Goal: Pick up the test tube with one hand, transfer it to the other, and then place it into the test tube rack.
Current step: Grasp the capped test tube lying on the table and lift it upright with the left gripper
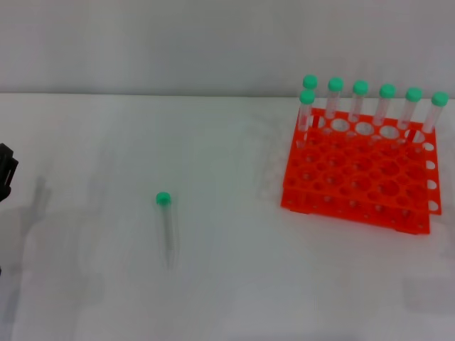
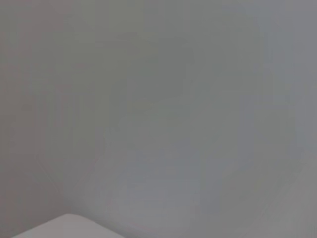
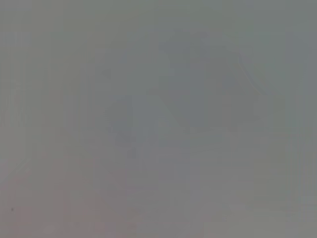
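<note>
The test tube (image 1: 166, 224) lies on the white table left of centre, its green cap (image 1: 163, 199) pointing away from me and its clear body running toward me. The orange-red test tube rack (image 1: 359, 181) stands at the right, with several green-capped tubes upright in its back row and one at its left side. A black part of my left gripper (image 1: 6, 174) shows at the left edge of the head view, well left of the tube; its fingers are out of frame. My right gripper is out of view. Both wrist views show only a blank grey surface, but for a pale rounded corner at the bottom left of the left one.
The white table (image 1: 227, 284) ends at a pale wall at the back. Faint shadows fall on the table near the left edge.
</note>
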Motion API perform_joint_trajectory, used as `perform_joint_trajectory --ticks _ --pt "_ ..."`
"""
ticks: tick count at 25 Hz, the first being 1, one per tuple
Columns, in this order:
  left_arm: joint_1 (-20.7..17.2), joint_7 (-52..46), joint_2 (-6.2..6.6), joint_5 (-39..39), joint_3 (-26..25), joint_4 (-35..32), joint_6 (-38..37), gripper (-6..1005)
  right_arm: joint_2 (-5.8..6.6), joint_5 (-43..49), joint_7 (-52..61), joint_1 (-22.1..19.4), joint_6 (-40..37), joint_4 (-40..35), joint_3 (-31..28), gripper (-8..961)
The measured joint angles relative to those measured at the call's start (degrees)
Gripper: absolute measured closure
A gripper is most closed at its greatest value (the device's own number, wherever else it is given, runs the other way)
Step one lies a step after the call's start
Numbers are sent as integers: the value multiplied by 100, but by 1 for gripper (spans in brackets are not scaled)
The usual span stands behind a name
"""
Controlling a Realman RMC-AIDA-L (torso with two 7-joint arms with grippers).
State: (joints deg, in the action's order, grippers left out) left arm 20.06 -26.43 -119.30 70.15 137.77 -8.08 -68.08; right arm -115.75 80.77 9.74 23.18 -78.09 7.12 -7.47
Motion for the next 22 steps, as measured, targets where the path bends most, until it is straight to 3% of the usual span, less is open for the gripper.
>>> perform_joint_trajectory --ticks 13,16,18,22 --pt "-12 -73 26 -362 14 81 191 152 -4 0 -18 -53 -29 9 0 81" --pt "147 -536 178 -384 13 108 462 152 0 -1 -16 -58 -20 8 0 81" --pt "279 -1138 353 -581 34 229 565 152 4 0 -15 -59 -17 8 0 81" --pt "758 -3043 723 -1682 81 1002 556 153 -1 0 -13 -59 -9 8 0 81"
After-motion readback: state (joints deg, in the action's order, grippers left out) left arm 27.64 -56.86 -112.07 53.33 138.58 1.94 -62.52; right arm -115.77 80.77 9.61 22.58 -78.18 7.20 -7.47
